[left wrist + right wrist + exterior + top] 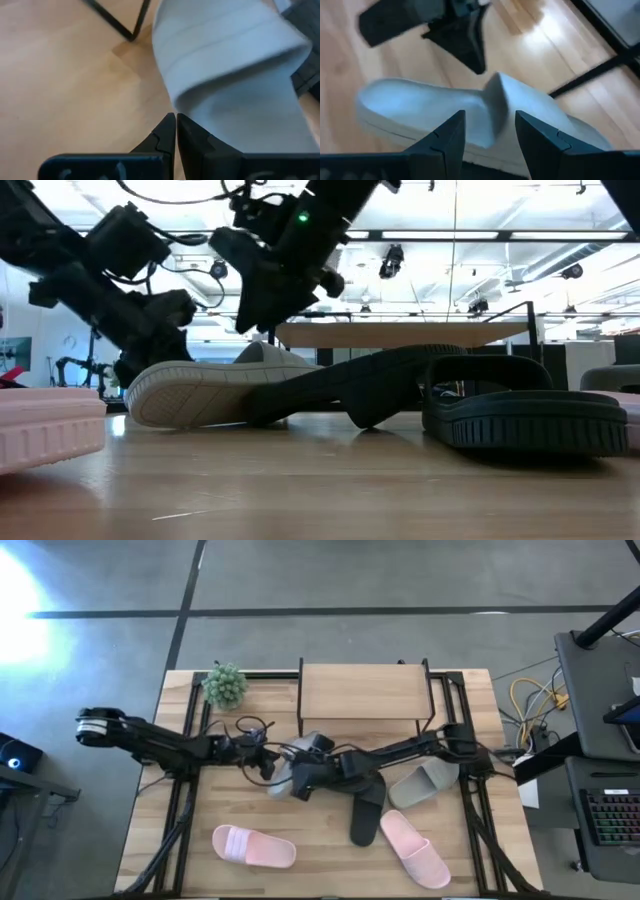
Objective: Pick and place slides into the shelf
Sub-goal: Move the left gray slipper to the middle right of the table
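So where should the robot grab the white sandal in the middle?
Probably by its wide strap, coming down from above. The white sandal is tipped up on its edge and its strap arches up off the footbed, leaving a gap for one finger. The right gripper is open just above that strap, while the left gripper is shut beside the sandal. A black sandal leans on it.

Both grippers crowd the grey slide (285, 780) mid-table; 2 black slides (368, 802) block its right side, bare wood lies left.
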You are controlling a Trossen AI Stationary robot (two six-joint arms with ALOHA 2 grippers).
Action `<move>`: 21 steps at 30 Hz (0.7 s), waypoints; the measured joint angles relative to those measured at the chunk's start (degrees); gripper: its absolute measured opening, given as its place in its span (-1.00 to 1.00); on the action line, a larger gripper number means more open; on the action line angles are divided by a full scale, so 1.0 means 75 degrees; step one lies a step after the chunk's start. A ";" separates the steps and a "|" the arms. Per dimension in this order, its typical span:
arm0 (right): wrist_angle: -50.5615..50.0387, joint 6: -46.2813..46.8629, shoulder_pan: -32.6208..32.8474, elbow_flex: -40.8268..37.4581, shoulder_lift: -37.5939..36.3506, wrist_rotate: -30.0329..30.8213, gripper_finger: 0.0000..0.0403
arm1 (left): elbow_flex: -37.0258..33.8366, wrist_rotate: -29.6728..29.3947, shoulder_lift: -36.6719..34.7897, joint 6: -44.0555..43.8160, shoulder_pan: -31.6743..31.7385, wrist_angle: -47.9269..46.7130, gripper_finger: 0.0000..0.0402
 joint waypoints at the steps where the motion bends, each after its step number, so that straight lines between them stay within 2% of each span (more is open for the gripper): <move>1: -0.0340 0.0104 0.0041 0.0211 0.0117 0.0216 -0.18 | 0.0024 0.0042 0.0137 0.0009 0.0000 0.0137 -0.99; 6: -0.1315 0.0829 0.0092 0.0955 0.0393 0.1012 -0.18 | 0.0021 0.0441 0.0666 0.0176 0.0000 0.0786 -0.99; 9: -0.1763 0.1195 0.0018 0.1128 0.0545 0.1030 -0.18 | 0.0061 0.0764 0.0932 0.0366 0.0000 0.1238 -0.99; 13: -0.1823 0.1501 0.0024 0.1135 0.0768 0.0841 -0.18 | 0.0082 0.0796 0.1052 0.0386 0.0000 0.1496 -0.99; 21: -0.1823 0.1720 0.0095 0.1065 0.0807 0.0844 -0.18 | 0.0079 0.1033 0.0770 0.0777 0.0000 0.1620 -0.99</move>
